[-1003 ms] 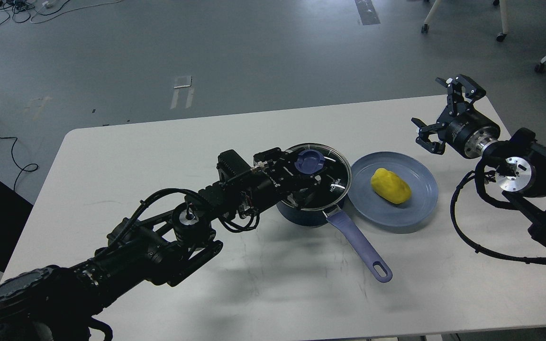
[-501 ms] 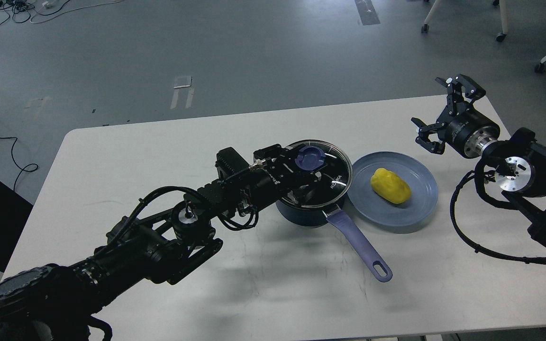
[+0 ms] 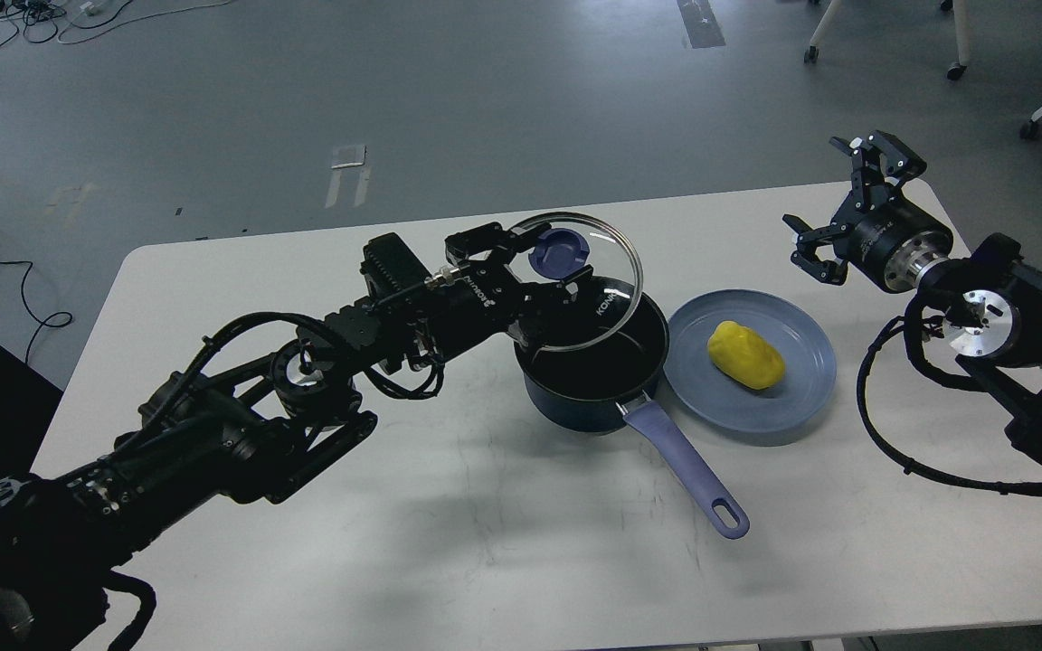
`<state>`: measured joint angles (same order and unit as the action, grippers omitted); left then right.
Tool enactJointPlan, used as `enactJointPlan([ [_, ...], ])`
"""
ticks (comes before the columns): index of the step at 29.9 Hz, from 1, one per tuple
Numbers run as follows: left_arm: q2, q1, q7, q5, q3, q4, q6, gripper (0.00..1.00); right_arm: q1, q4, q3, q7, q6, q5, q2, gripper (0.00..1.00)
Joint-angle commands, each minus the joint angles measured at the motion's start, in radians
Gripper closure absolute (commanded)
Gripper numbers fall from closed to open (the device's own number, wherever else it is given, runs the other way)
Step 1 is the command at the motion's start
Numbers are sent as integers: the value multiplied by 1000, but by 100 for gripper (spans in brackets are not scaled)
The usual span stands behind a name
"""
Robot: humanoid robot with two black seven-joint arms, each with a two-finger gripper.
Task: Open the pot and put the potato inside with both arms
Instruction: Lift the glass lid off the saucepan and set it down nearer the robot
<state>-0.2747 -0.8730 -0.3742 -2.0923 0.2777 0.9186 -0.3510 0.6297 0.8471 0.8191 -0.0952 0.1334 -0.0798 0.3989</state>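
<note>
A: Lifting now, the left gripper (image 3: 550,271) has raised the glass lid (image 3: 575,276) off the pot (image 3: 589,384), clenched on its knob, tilted up-left of the pot

B: So the pot's open. The potato (image 3: 745,355)?

A: On the blue plate (image 3: 792,402) right of the pot; right gripper (image 3: 833,212) beyond the plate, fingers spread, empty

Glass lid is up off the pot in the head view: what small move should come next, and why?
Probably carry the glass lid further left, clear of the pot. The left gripper holds it by the knob, tilted, partly over the open mouth. The potato lies on the blue plate; the open right gripper waits beyond it.
</note>
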Motion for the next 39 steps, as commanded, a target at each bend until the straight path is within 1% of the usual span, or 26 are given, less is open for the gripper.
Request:
enactJointPlan([
  [1,-121,15,-2,0,-3,84,-2,43,-1,1,0,0,-8,0,0,0],
  [3,-173,19,-8,1,-14,109,-8,43,1,1,0,0,-11,0,0,0],
  [5,-240,20,-29,3,-34,126,-26,43,1,1,0,0,-12,0,0,0],
  [7,-300,20,-60,37,-66,128,-71,43,4,1,-1,0,-12,0,0,0],
  [12,-359,48,-69,155,-147,123,-127,43,15,0,-2,0,-12,-2,0,0],
  [15,-353,103,-69,225,-184,108,-138,43,16,0,-9,0,-14,-3,-5,0],
  [16,-353,103,-69,225,-184,108,-138,43,16,0,-9,0,-14,-3,-5,0],
  [19,-343,163,-69,250,-187,89,-138,43,21,0,-25,0,-15,-3,-9,0],
  [20,-340,172,-69,255,-186,65,-138,43,25,0,-25,0,-15,-3,-9,0],
  [21,-328,177,-71,265,-186,34,-138,42,39,0,-26,0,-18,-3,-9,0],
  [26,-275,186,-75,320,-192,-43,-138,42,65,0,-28,0,-24,-3,-8,0],
  [27,-267,202,-86,324,-193,-52,-138,42,67,0,-28,0,-24,-2,-8,0],
  [30,-251,213,-98,328,-195,-63,-138,41,68,0,-28,0,-26,-3,-8,0],
  [31,-239,215,-101,328,-195,-69,-138,39,68,0,-28,0,-29,-3,-5,0],
  [36,-225,239,-101,334,-195,-93,-138,37,67,0,-28,0,-31,-2,-2,0],
  [37,-219,241,-101,336,-195,-101,-138,34,67,1,-28,0,-31,-2,-2,0],
  [38,-204,241,-101,339,-193,-110,-138,24,67,1,-28,0,-31,-2,-2,0],
  [39,-195,239,-101,344,-193,-118,-138,16,67,1,-28,0,-31,-2,-2,0],
])
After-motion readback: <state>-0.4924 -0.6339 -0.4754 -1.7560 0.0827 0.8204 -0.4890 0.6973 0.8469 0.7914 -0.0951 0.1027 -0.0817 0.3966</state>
